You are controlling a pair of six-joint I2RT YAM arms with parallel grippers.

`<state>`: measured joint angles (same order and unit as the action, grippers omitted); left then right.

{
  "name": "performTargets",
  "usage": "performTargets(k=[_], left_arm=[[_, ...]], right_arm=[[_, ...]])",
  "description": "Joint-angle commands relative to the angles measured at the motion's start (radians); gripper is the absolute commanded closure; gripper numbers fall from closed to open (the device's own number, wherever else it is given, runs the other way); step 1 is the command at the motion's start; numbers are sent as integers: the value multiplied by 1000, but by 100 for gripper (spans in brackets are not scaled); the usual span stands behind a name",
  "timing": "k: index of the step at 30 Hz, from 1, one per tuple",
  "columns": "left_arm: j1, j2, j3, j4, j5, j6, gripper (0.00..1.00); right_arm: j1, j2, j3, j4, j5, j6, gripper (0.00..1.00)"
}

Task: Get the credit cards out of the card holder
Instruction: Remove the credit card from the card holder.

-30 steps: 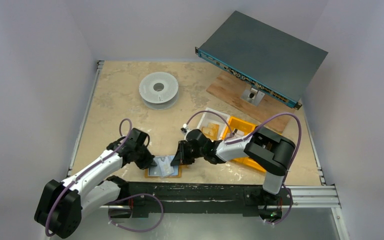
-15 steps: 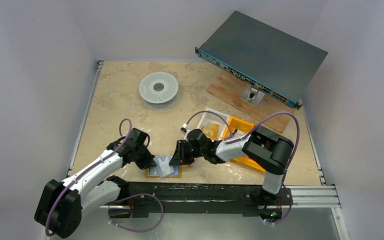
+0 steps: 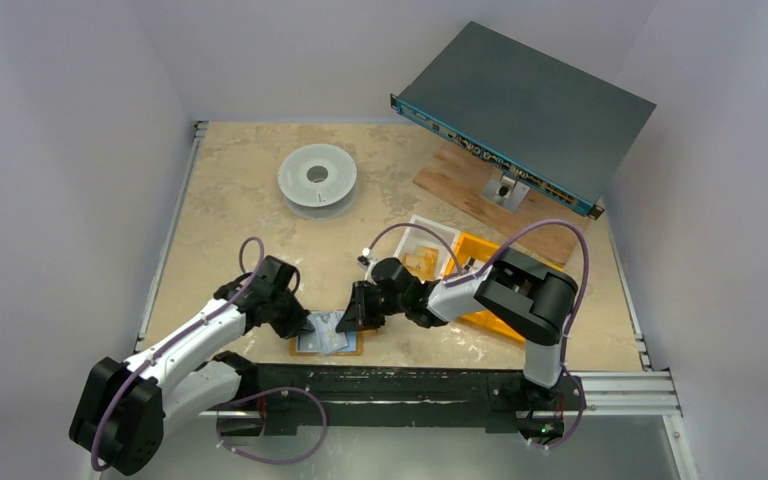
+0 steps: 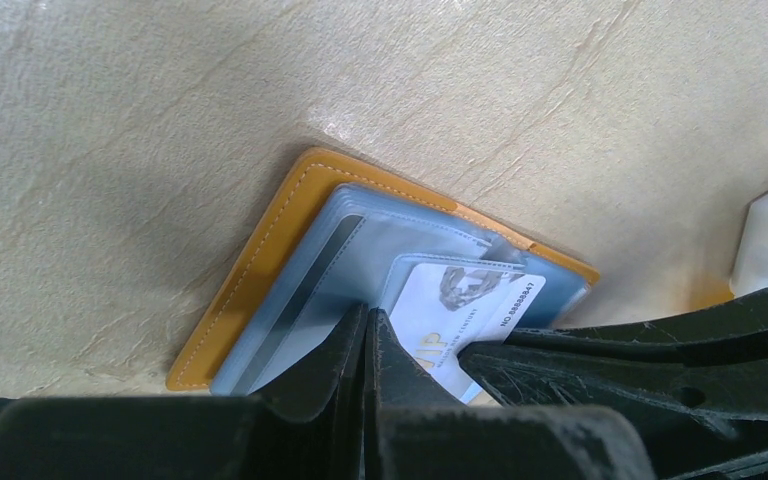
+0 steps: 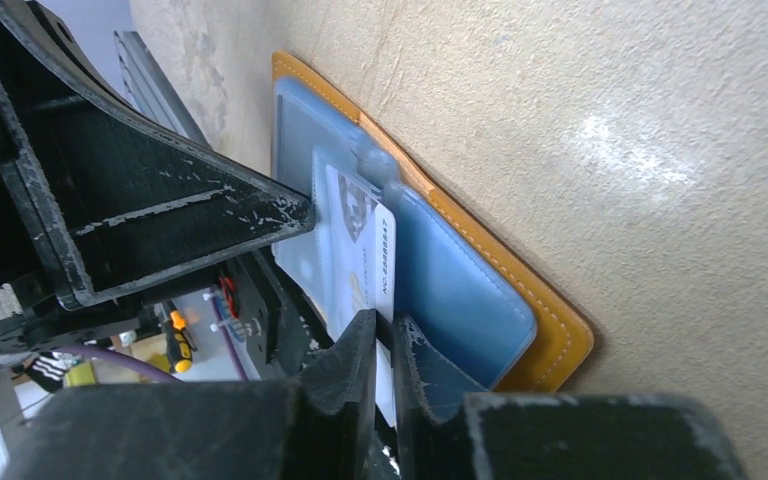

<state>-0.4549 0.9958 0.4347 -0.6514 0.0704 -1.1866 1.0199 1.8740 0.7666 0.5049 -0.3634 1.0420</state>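
card holder [image 4: 250, 270] lies open; right gripper [image 5: 385, 335] clamps a white card [image 4: 470, 300] partly out of its sleeve [image 4: 360, 250], left gripper [image 4: 365, 330], closed, pins the holder. none free yet.

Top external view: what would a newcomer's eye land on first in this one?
Both grippers meeting over the small mustard-orange leather-like card holder, lying open at the near edge of the table. The right gripper pinches a white card in its blue plastic sleeves, while the shut left gripper presses beside it. Far right, a grey metal rack unit sits tilted.
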Motion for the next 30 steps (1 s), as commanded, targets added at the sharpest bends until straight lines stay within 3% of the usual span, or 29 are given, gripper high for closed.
performTargets(k=[1, 30], left_arm=[[-7, 30, -20, -35, -54, -1, 100], [-7, 50, -12, -48, -47, -2, 100]], right_arm=[[-3, -15, -8, 15, -17, 6, 97], [-61, -149, -113, -100, 87, -25, 99]])
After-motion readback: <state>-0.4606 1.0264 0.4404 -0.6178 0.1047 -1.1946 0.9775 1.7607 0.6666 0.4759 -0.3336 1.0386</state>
